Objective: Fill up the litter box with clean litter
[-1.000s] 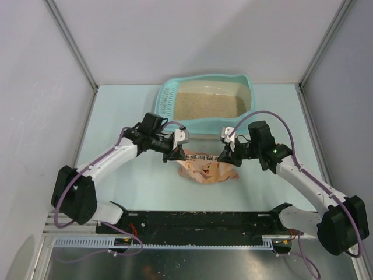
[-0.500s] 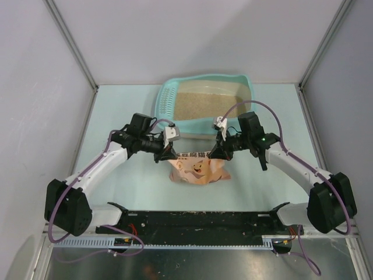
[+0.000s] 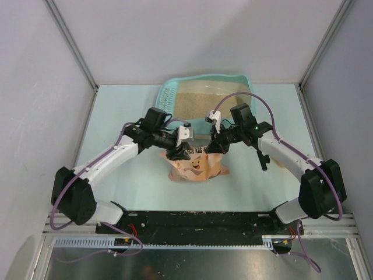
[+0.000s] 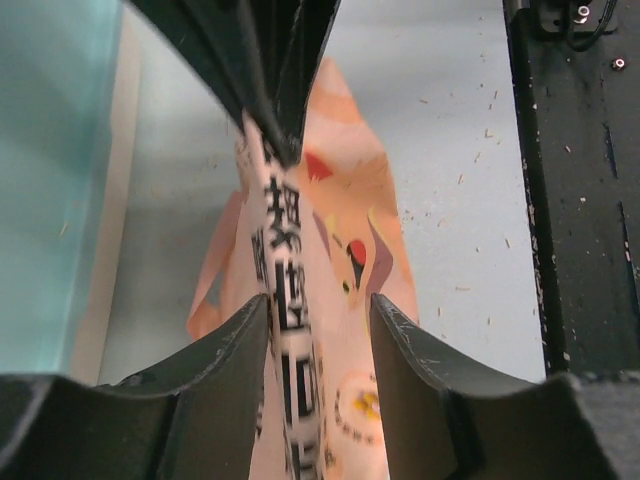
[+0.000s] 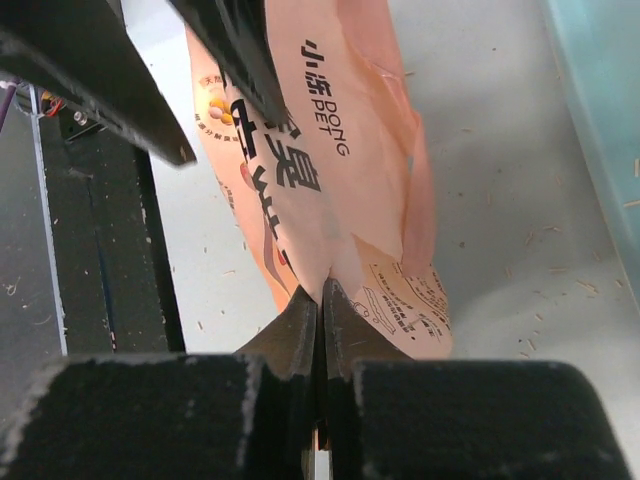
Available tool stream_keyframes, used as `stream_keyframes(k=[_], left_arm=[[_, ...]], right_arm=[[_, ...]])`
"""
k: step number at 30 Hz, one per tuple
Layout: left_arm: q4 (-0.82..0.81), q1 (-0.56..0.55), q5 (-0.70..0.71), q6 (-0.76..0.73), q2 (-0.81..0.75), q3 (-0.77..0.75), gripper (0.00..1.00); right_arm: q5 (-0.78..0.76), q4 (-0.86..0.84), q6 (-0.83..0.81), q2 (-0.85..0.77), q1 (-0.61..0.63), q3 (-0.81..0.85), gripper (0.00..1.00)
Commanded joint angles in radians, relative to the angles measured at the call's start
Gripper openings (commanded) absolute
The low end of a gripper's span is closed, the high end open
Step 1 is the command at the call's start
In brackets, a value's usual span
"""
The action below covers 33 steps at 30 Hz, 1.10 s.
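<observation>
Litter box (image 3: 252,98): a light teal tray that stood at the far edge of the table (image 3: 116,116), about midway along it, with its slotted grid (image 3: 167,99) at the left end.
Clean litter (image 3: 198,105): fine beige granules lay inside the litter box and covered the floor of it wherever the arms did not block the view.
Bag (image 3: 195,168): a pink-orange bag with a cartoon cat face and printed characters sat on the table just on the near side of the litter box. Its top edge was up at the two grippers.
Left gripper (image 4: 320,310): the jaws stood partly open, one finger on each side of the bag's printed top strip, and did not clamp it. Whether either finger brushed the film could not be told.
Right gripper (image 5: 320,295): the jaws were pressed together on the bag's thin top edge and pinched it flat between the fingertips.
Grippers together: they were near each other and faced one another along the bag's top edge, the left at its left end and the right at its right end.
Specks (image 4: 470,170): small loose bits were scattered on the table around the bag.
</observation>
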<state>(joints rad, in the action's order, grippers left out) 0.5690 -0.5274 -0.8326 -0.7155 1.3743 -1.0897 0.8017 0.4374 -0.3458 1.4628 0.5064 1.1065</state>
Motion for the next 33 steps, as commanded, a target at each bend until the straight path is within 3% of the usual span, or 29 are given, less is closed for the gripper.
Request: stream_keyframes(k=[1, 3, 7, 8, 10, 13, 16, 22, 33], left_arm=[[-0.107, -0.057, 0.017, 0.016, 0.075, -0.048, 0.49], [-0.116, -0.063, -0.011, 0.047, 0.1, -0.065, 0.47], [-0.126, -0.068, 0.007, 0.083, 0.112, -0.062, 0.02], [-0.126, -0.063, 0.01, 0.093, 0.105, -0.047, 0.0], [-0.124, -0.056, 0.015, 0.105, 0.079, -0.029, 0.0], [-0.126, -0.056, 0.03, 0.126, 0.037, 0.008, 0.0], [-0.124, -0.056, 0.044, 0.142, 0.003, 0.033, 0.0], [-0.124, -0.052, 0.044, 0.143, -0.014, 0.047, 0.0], [-0.126, -0.046, 0.047, 0.145, -0.003, 0.027, 0.0]], right_arm=[[0.068, -0.066, -0.004, -0.058, -0.002, 0.055, 0.0], [0.076, -0.081, 0.007, -0.067, 0.001, 0.041, 0.0], [0.06, -0.075, 0.004, -0.09, -0.006, 0.026, 0.01], [0.05, -0.034, -0.005, -0.102, -0.011, 0.027, 0.12], [0.039, 0.041, -0.106, -0.123, -0.017, 0.03, 0.4], [-0.016, 0.181, -0.25, -0.182, -0.028, 0.039, 0.51], [-0.064, 0.208, -0.256, -0.243, -0.043, 0.072, 0.57], [-0.121, 0.238, -0.271, -0.251, 0.001, 0.078, 0.61], [-0.13, 0.055, -0.265, -0.147, 0.026, 0.046, 0.59]])
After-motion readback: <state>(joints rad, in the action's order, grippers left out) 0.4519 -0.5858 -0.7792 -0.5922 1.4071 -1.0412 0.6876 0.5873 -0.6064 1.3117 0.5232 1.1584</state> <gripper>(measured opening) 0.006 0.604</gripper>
